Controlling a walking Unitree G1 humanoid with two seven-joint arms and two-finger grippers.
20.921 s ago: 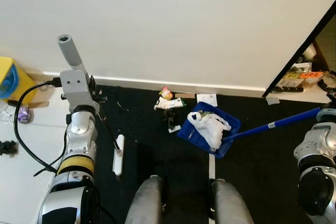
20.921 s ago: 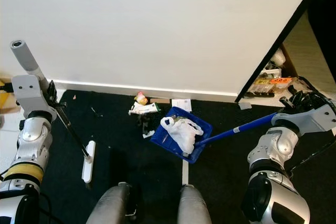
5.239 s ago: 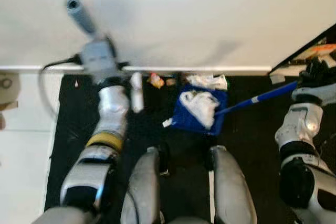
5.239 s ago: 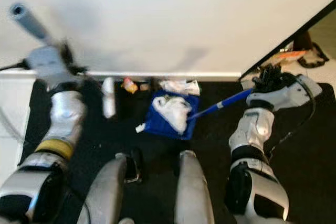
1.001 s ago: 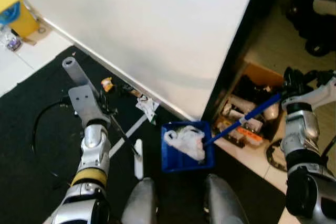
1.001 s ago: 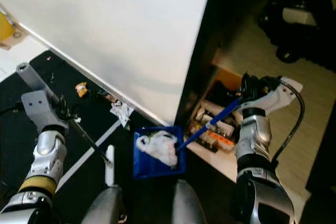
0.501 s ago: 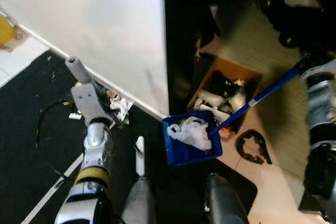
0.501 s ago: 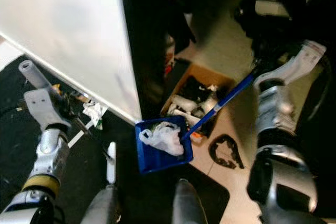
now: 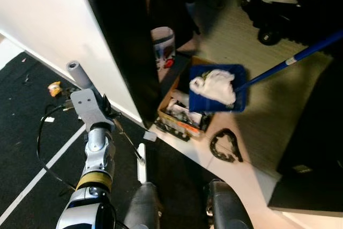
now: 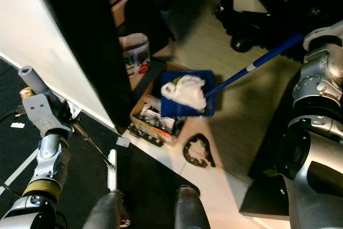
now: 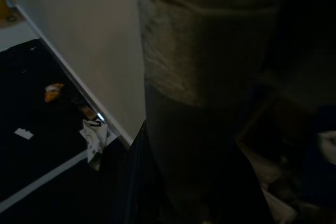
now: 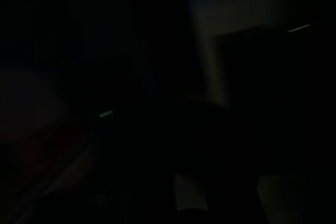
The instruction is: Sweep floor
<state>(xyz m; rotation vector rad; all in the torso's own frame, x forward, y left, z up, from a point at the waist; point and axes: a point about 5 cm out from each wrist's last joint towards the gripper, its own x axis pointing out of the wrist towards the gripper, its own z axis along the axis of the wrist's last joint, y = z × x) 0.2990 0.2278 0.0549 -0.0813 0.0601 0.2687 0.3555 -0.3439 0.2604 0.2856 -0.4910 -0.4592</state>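
At the bottom middle of the left eye view are the robot's two grey legs (image 9: pixel 147 207), standing on a black mat (image 9: pixel 27 148) with a white line on it. Just above the legs, at the lower middle, the white broom head (image 9: pixel 141 164) rests on the mat. A thin dark broom stick (image 9: pixel 126 139) goes up and left from it to the left claw (image 9: pixel 104 112), at the left middle of the frame. The left claw is closed around the broom stick, and the grey broom handle (image 9: pixel 77 73) pokes up past it.

A bit farther, in the middle, a cardboard box (image 9: pixel 179 113) full of small things sits on the light floor. A black curved thing (image 9: pixel 225 146) lies just right of it. At the left edge a small orange scrap (image 9: pixel 54 86) lies on the mat near the white wall (image 9: pixel 48 25).

Higher up, in the upper middle, the blue dustpan (image 9: pixel 217 89) is over the box. White crumpled trash (image 9: pixel 214 85) sits in it. Its long blue handle (image 10: pixel 262 60) runs to the upper right, to the right arm (image 10: pixel 321 73). I cannot tell how the right claw is set.
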